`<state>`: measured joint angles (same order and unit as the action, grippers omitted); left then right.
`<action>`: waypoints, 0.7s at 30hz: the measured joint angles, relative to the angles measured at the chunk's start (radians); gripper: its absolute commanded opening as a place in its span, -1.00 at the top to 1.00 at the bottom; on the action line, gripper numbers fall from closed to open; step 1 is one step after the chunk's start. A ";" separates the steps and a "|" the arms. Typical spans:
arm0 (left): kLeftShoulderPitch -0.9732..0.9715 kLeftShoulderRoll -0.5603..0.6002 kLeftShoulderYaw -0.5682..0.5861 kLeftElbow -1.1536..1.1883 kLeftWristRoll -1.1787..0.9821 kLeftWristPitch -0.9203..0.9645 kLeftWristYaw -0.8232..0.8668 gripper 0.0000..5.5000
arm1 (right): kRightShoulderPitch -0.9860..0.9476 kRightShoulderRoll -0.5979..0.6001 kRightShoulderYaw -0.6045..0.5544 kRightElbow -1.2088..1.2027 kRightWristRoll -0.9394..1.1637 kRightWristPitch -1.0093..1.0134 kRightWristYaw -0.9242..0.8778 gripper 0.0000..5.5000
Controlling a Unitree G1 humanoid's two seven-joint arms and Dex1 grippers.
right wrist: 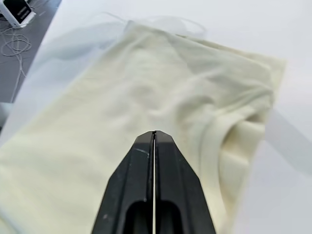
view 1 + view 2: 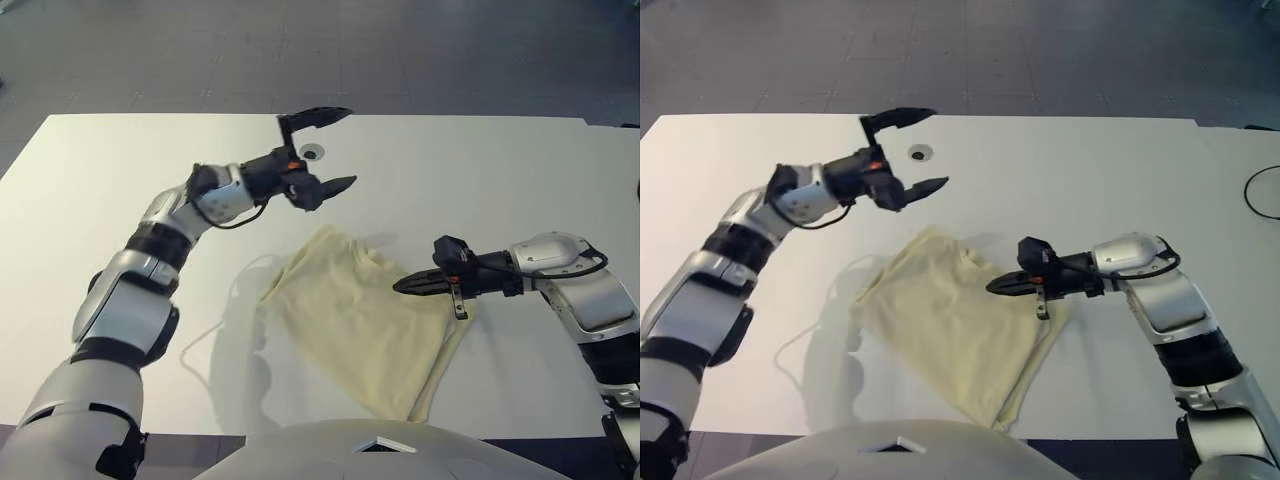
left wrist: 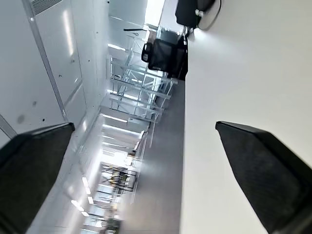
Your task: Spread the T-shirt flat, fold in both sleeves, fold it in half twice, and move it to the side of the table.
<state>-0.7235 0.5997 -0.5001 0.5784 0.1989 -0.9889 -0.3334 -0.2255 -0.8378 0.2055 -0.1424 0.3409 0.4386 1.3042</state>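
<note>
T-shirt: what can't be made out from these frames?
- Head views: the top layer of the T-shirt hides any sleeves folded under.
- Right wrist view: the shut right gripper covers the cloth beneath its tips; touching or hovering, cannot tell.
- Right wrist view: the shirt's full outline is cut off by the frame edges.

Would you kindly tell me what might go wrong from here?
The shut right gripper sits over the layered edge of the pale yellow folded T-shirt; a push might drag the layers and undo the folds. The shirt's near corner lies close to the front edge of the white table, so it might slip off. The open left gripper steadies nothing.
</note>
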 measured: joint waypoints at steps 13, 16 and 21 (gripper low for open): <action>0.609 0.336 0.056 -0.685 -0.377 0.415 -0.386 -0.96 | 0.092 -0.124 -0.019 0.091 -0.082 -0.135 0.063 1.00; 0.629 0.319 0.062 -0.677 -0.315 0.433 -0.406 -0.96 | 0.094 -0.134 -0.013 0.125 -0.126 -0.175 0.061 1.00; 0.622 0.260 0.079 -0.561 -0.157 0.410 -0.392 -0.96 | 0.095 -0.135 0.008 0.164 -0.183 -0.228 0.057 1.00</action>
<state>-0.1012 0.8596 -0.4213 0.0176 0.0415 -0.5787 -0.7254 -0.1307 -0.9724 0.2138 0.0213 0.1583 0.2107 1.3612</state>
